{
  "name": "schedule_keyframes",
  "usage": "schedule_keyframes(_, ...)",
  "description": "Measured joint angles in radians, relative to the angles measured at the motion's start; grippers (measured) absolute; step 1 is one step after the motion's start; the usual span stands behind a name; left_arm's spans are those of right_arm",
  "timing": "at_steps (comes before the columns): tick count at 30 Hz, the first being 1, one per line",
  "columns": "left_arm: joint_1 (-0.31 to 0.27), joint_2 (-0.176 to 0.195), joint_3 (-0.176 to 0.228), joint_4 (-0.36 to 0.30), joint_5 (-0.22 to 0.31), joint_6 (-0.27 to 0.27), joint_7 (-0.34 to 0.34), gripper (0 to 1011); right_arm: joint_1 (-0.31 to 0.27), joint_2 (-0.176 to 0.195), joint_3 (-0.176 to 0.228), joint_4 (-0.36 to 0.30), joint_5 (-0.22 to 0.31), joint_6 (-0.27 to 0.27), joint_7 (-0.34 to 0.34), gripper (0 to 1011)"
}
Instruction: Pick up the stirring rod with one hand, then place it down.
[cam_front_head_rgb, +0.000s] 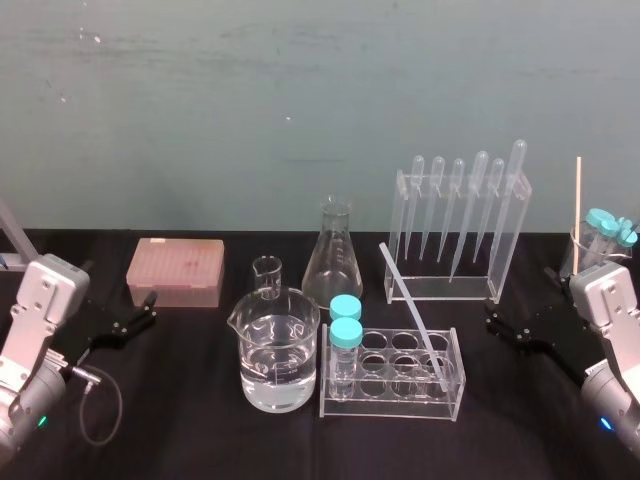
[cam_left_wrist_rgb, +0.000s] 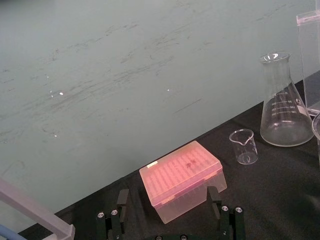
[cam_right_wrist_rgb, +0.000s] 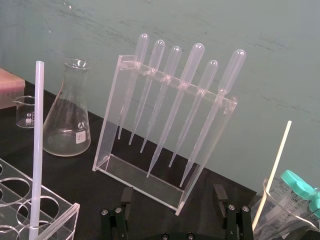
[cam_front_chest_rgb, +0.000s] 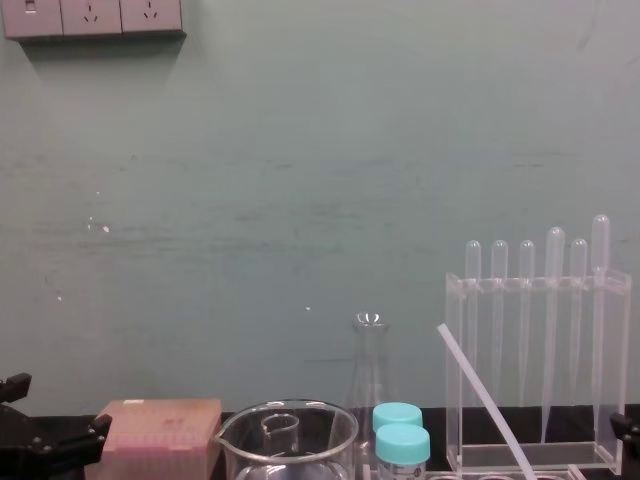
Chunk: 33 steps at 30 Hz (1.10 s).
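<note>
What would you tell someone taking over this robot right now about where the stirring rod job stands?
Left gripper: open, empty, low at the table's left side, in front of the pink box.
Right gripper: open, empty, at the table's right side, apart from the glassware.
Stirring rod: stands tilted in a hole at the right end of the clear tube rack, its top leaning back and left. Neither gripper touches it.
Done: nothing yet.
Left: grasp the rod, lift it out, place it down. The right gripper looks nearer, so it is probably the better pick.
</note>
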Motion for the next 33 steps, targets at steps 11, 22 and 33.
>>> schedule_keyframes(11, 0.0, 0.0, 0.0, 0.0, 0.0, 0.0, 0.0, 1000, 0.0, 0.0, 0.0, 0.0, 0.0, 0.0, 0.0, 1003)
schedule_keyframes(22, 0.0, 0.0, 0.0, 0.0, 0.0, 0.0, 0.0, 1000, 0.0, 0.0, 0.0, 0.0, 0.0, 0.0, 0.0, 1003)
schedule_keyframes(33, 0.0, 0.0, 0.0, 0.0, 0.0, 0.0, 0.0, 1000, 0.0, 0.0, 0.0, 0.0, 0.0, 0.0, 0.0, 1003)
